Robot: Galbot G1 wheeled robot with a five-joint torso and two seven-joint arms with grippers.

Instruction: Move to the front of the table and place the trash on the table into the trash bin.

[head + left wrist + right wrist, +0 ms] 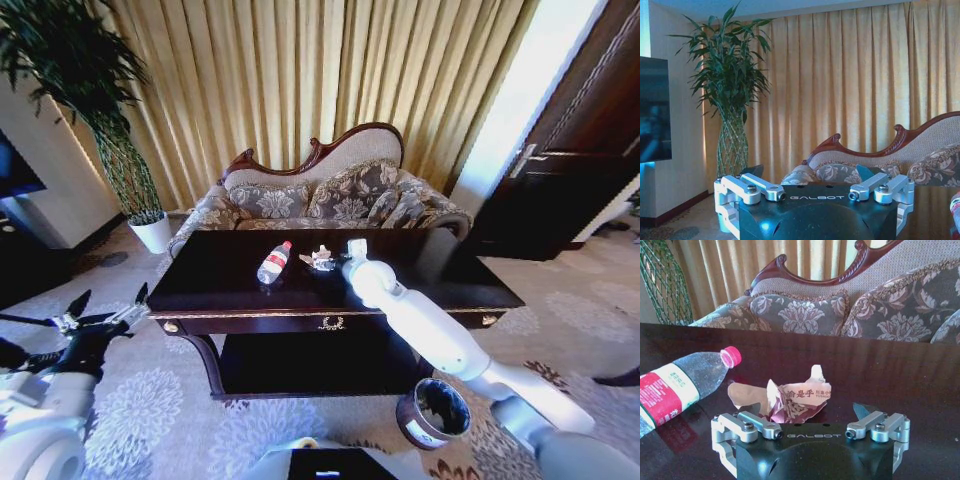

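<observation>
Wrapper pickup about to begin at the mahogany tabletop

Trash lies near the middle of the tabletop: a crumpled paper wrapper and, just beside it toward the potted plant's side, a clear plastic bottle on its side with a red cap and a red-and-white label. The right pincer hovers low over the dark glossy surface right in front of the wrapper, its jaws spread wide and holding nothing, the wrapper sitting between the line of the two fingertips and a little beyond them.

Judged from this, the drive to the table looks done and the step in hand is the first grasp. The next move calls for a short advance over the wrapper, then a closing of the jaws on its raised folds; the paper is light and may slide on the polished wood, so a low, centred approach would help. The trash bin, black-lined, stands on the carpet near the tabletop's front corner, beneath the right arm.

The left pincer is parked off the tabletop's other end, jaws open and empty.

Writing: the wrapper carries brown Chinese characters that seem to read 是手, with smaller print to their right too fine to read. The bottle's label print is illegible. Each wrist housing is marked GALBOT.
</observation>
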